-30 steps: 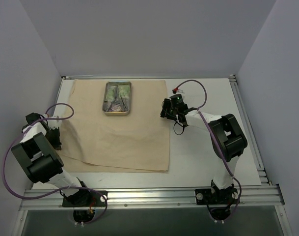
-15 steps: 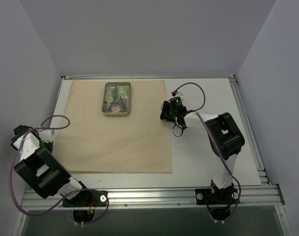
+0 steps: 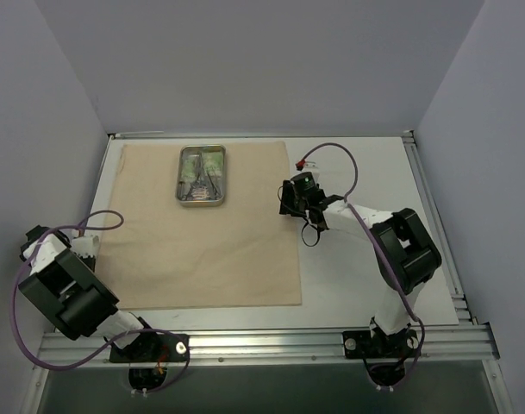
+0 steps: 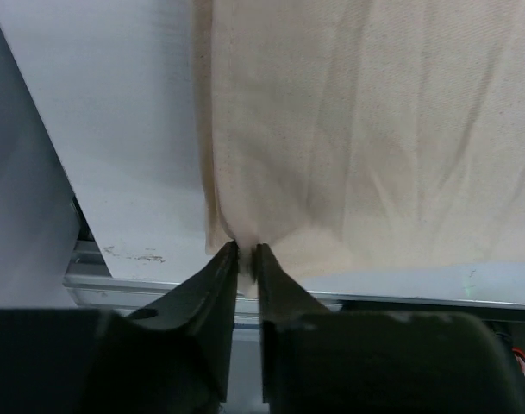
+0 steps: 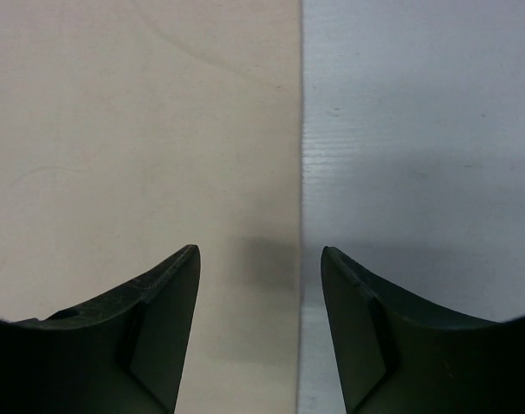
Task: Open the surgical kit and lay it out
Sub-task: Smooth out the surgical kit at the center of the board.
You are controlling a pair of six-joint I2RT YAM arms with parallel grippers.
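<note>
The beige cloth wrap [image 3: 202,241] lies spread flat as a large sheet on the white table. A small steel tray [image 3: 203,174] stands on the sheet's far part, holding steel scissor-like instruments [image 3: 199,183] and green packets [image 3: 212,159]. My left gripper [image 3: 91,247] is at the sheet's near-left edge. In the left wrist view the left gripper [image 4: 246,248] is shut on a pinch of the cloth [image 4: 357,129]. My right gripper [image 3: 285,200] hovers open over the sheet's right edge. In the right wrist view the right gripper [image 5: 259,252] straddles the cloth edge [image 5: 141,112] with nothing between its fingers.
Grey walls close in the table on the left, back and right. An aluminium rail [image 3: 262,345] runs along the near edge, and another rail [image 3: 434,224] runs down the right side. A purple cable with a red connector [image 3: 307,162] loops above the right wrist.
My left gripper has drawn the cloth's left edge outward and toward the near side, smoothing the sheet. The tray has shifted slightly left with it. The right gripper has barely moved.
</note>
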